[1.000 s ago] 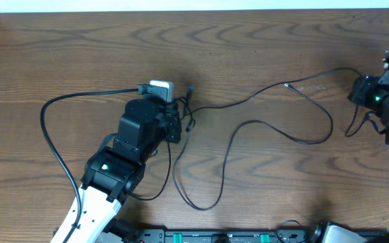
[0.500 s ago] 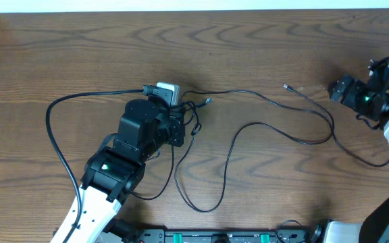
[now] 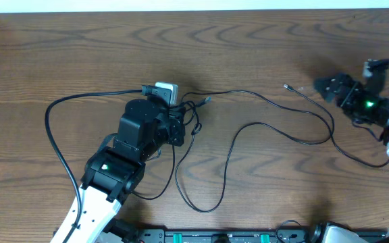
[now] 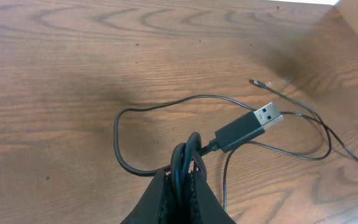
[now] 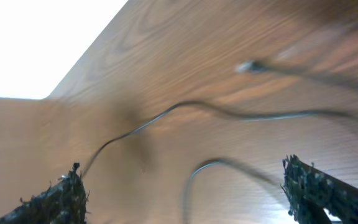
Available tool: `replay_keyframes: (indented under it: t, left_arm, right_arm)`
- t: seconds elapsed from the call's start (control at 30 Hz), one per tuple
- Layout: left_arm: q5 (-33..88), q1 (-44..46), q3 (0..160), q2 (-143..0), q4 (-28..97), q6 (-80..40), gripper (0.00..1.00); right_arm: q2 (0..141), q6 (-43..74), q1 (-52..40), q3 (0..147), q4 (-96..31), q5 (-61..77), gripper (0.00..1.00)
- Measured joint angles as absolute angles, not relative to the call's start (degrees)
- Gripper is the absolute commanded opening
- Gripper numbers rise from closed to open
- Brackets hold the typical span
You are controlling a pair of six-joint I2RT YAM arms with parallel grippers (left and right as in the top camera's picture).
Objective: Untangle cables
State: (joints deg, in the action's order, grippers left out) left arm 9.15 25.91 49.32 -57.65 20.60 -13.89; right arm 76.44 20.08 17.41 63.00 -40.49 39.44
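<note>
Thin black cables (image 3: 248, 128) sprawl over the wooden table, knotted into a tangle (image 3: 191, 115) near the middle. My left gripper (image 3: 179, 125) is shut on a bunch of black cable loops (image 4: 182, 158) at that tangle. A black USB plug (image 4: 250, 127) sticks out just past its fingertips (image 4: 197, 183). My right gripper (image 3: 321, 86) stands wide open at the right, holding nothing. It hovers just right of a small connector (image 3: 286, 86). In the right wrist view a blurred cable (image 5: 216, 165) lies between the spread fingers (image 5: 58, 199), with the connector (image 5: 247, 65) beyond.
A white wrist camera is mounted on the far side of the left gripper. A long black loop (image 3: 53, 142) curves round the left arm. The table's back edge (image 3: 194, 11) meets a white surface.
The right gripper has opened and let go of its cable, then moved left toward the small connector. The stretched cable has dropped slack onto the table. The left gripper stays shut.
</note>
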Motion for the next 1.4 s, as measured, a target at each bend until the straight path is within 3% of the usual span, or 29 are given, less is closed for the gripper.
replay_keyframes:
  t: [0.1,0.23,0.43,0.8,1.03,1.3,1.33,1.37,1.4]
  left_arm:
    - [9.15,25.91,49.32,-57.65,20.6,-15.03,0.08]
    - [10.79,25.89,49.32,-57.65,19.68,-15.49,0.08]
    - [17.32,25.89,49.36,-57.65,12.71,-19.57,0.08]
    - [27.11,25.87,49.36,-57.65,9.21,-25.74,0.08]
    - [32.91,25.87,49.36,-57.65,6.57,-25.67,0.08]
    - [34.39,25.87,49.36,-57.65,6.5,-25.67,0.08]
    - [34.39,25.87,49.36,-57.65,6.5,-25.67,0.08]
    - [34.41,25.87,49.36,-57.65,6.48,-25.67,0.08]
    - [34.41,25.87,49.36,-57.65,6.5,-25.67,0.08]
  right_arm:
    - [76.75,22.55,12.88,62.98,-42.61,44.1,0.99]
    - [78.13,26.59,4.19,62.63,-39.57,46.48,0.88]
    - [82.37,39.94,-7.84,62.35,-35.07,41.23,0.92]
    - [94.59,64.69,-12.67,62.15,-19.94,37.28,0.92]
    - [106.45,71.88,-15.22,62.06,-5.17,47.33,0.91]
    - [113.62,76.86,-20.62,62.02,0.78,53.01,0.87]
    - [113.99,77.69,-21.61,61.98,2.09,53.28,0.79]
    - [114.24,78.37,-22.41,61.89,3.86,53.36,0.49]
    - [114.3,79.46,-23.44,61.82,5.5,53.36,0.35]
